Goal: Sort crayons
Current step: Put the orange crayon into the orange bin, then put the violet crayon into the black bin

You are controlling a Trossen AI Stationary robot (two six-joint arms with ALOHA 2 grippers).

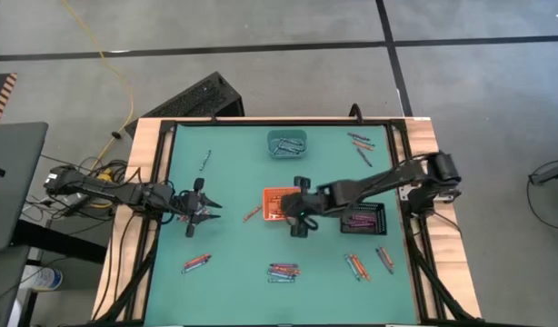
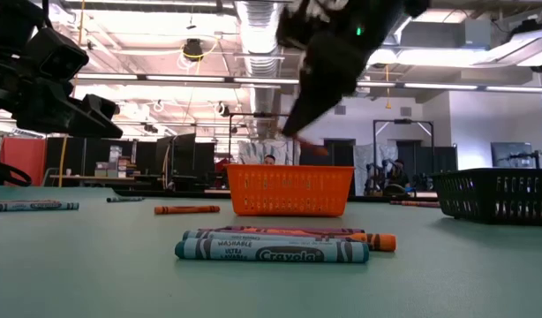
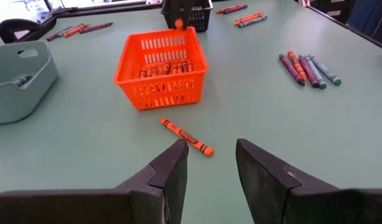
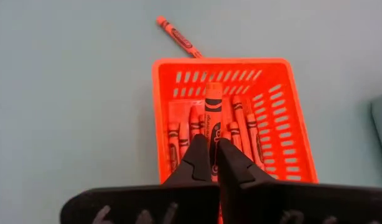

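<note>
The desk [image 1: 224, 263] carries three containers: an orange basket [image 1: 277, 205] at the middle, a grey-teal tray [image 1: 289, 143] toward the far edge and a black basket [image 1: 363, 219] on the right side. By the look of it the sorting is partly done: the orange basket already holds a row of orange crayons [image 4: 197, 127], the black basket holds some dark ones, and the grey-teal tray holds a few. Much is left, since loose crayons lie in small groups along the near edge [image 1: 283, 271], at the far right corner [image 1: 359, 142] and singly on the left. One loose orange crayon [image 3: 186, 137] lies just beside the orange basket. The right gripper [image 4: 213, 163] hangs over that basket, its fingers closed on an orange crayon [image 4: 213, 115], seemingly about to drop it in. The left gripper [image 3: 208, 165] hovers over the desk on the left, fingers spread and empty, aimed at the loose orange crayon.
</note>
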